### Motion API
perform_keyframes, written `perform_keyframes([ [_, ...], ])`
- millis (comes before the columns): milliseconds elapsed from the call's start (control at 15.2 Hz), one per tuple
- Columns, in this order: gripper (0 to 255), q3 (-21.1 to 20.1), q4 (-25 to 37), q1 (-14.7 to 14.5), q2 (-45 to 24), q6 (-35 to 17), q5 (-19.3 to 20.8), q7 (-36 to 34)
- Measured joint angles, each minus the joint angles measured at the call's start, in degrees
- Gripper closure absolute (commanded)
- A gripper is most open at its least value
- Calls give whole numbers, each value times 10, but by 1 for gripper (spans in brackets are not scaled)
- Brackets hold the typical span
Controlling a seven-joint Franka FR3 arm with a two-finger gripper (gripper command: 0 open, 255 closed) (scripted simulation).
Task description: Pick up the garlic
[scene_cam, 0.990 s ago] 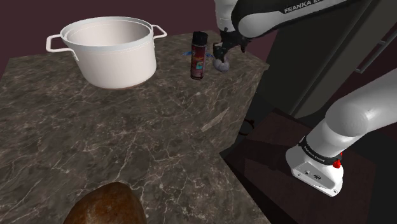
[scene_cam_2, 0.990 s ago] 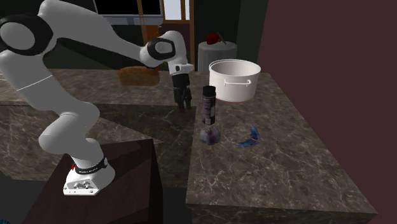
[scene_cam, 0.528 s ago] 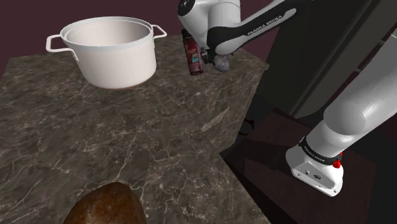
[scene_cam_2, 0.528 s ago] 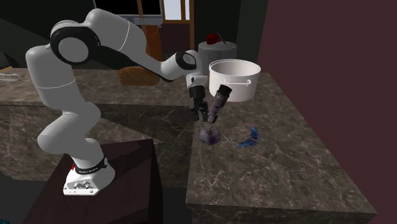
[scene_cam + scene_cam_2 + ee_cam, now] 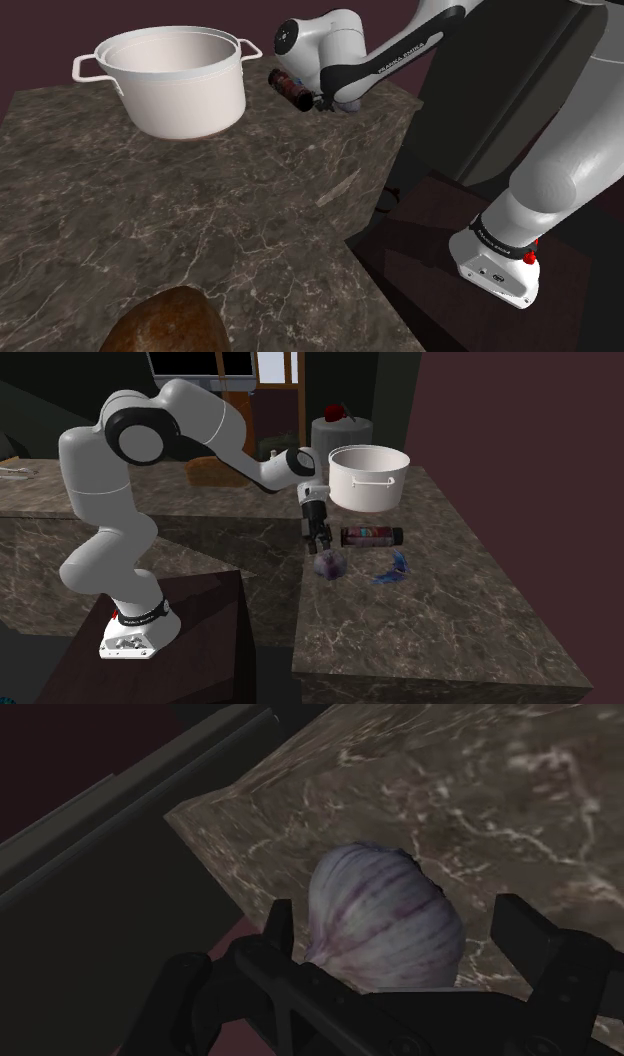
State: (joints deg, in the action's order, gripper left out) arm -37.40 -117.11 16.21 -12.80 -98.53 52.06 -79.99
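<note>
Two fingers [image 5: 520,932] of the gripper [image 5: 400,919] stand spread around the garlic bulb [image 5: 385,929], not clasping it, at the stone counter [image 5: 480,784] edge, centre of the second exterior view. An off-centre squeeze could pop it over that edge or into the spray can [image 5: 370,535] lying beyond.

We're seeing the can [image 5: 370,536] lying flat just far-right of the garlic [image 5: 328,564], w/ the pot [image 5: 367,477] farther behind, crowding that side. Blue scrap [image 5: 392,566] is sitting on the second exterior view's right. Near counter [image 5: 430,632] is lying open.
</note>
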Motion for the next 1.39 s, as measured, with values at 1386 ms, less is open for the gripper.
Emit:
perform_keyframes([
  [1386, 255, -6, 17, 6, 39, 23, -26, 44],
])
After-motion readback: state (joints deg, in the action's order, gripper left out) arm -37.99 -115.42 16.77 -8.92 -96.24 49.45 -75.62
